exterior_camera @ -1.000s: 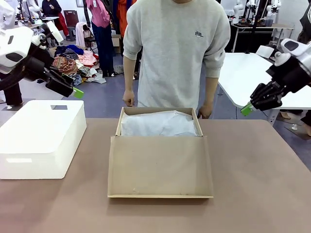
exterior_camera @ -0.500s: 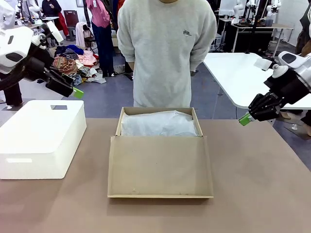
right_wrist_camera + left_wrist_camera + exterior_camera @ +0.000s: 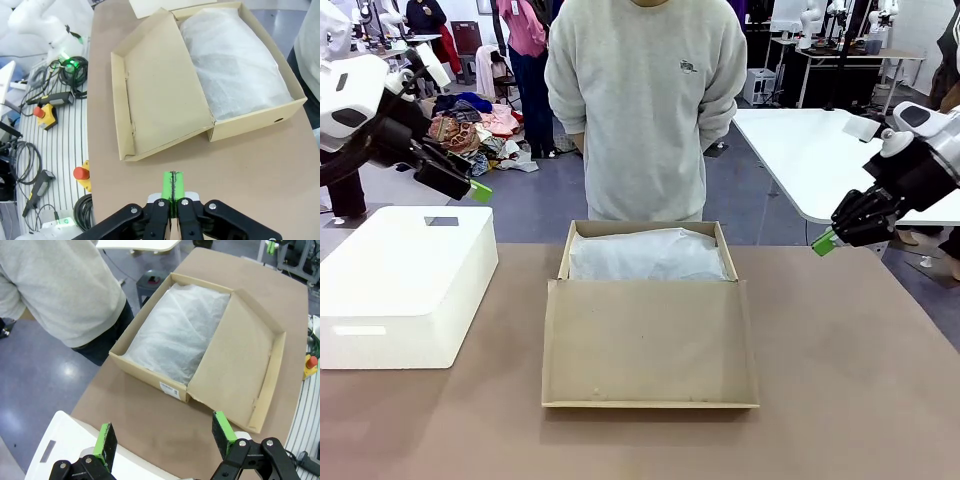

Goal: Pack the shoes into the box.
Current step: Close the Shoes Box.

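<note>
Backed off from open box [image 3: 650, 330] by person [image 3: 645, 100]. Waiting on shoes. Both empty: left gripper [image 3: 164, 432] spread wide, right gripper [image 3: 173, 187] squeezed shut. Next: fetch a shoe.

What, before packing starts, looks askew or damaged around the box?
Nothing stands out. The box sits square on the table, its lid folded open flat, white tissue paper lying neatly inside. The left gripper is open, the right gripper shut, both clear of it.

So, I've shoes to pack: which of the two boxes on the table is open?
The tan cardboard box in the middle: its lid lies folded out flat, white tissue paper showing. The white block beside it shows only handle slots.
</note>
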Robot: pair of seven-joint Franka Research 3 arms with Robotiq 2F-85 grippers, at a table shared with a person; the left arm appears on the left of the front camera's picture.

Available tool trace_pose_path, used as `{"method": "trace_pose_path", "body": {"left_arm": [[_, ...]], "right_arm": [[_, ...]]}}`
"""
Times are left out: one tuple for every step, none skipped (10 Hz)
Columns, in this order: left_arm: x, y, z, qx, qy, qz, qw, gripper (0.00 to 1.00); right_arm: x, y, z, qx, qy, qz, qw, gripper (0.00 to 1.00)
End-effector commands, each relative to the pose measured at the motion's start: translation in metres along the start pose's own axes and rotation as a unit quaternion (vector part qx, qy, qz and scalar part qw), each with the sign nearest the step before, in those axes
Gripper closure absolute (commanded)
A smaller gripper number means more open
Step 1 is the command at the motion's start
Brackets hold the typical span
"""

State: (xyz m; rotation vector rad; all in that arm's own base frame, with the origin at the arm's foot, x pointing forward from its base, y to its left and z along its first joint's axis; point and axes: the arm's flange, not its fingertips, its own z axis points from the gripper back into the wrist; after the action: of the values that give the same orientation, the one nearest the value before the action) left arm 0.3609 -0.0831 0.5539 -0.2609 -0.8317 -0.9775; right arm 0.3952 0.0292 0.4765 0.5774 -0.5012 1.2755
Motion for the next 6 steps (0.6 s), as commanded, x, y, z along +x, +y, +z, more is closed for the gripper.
{"method": "trace_pose_path", "body": {"left_arm": [[-0.002,0.0,0.0,-0.007,-0.007,-0.003,1.0,0.0],[-0.002,0.0,0.0,-0.007,-0.007,-0.003,1.0,0.0],[-0.002,0.0,0.0,-0.007,-0.007,-0.003,1.0,0.0],[-0.002,0.0,0.0,-0.007,-0.007,-0.003,1.0,0.0],[-0.002,0.0,0.0,-0.007,-0.007,-0.003,1.0,0.0],[-0.002,0.0,0.0,-0.007,-0.007,-0.003,1.0,0.0]], "right_arm": [[-0.008,-0.009,-0.016,-0.001,-0.012,0.042,0.999,1.0],[-0.017,-0.014,-0.025,0.012,-0.019,0.05,0.998,1.0],[-0.024,-0.018,-0.033,0.023,-0.031,0.066,0.997,1.0],[-0.032,-0.022,-0.041,0.034,-0.041,0.085,0.995,1.0],[-0.041,-0.026,-0.051,0.034,-0.049,0.083,0.995,1.0],[-0.048,-0.029,-0.062,0.029,-0.052,0.07,0.996,1.0]]}}
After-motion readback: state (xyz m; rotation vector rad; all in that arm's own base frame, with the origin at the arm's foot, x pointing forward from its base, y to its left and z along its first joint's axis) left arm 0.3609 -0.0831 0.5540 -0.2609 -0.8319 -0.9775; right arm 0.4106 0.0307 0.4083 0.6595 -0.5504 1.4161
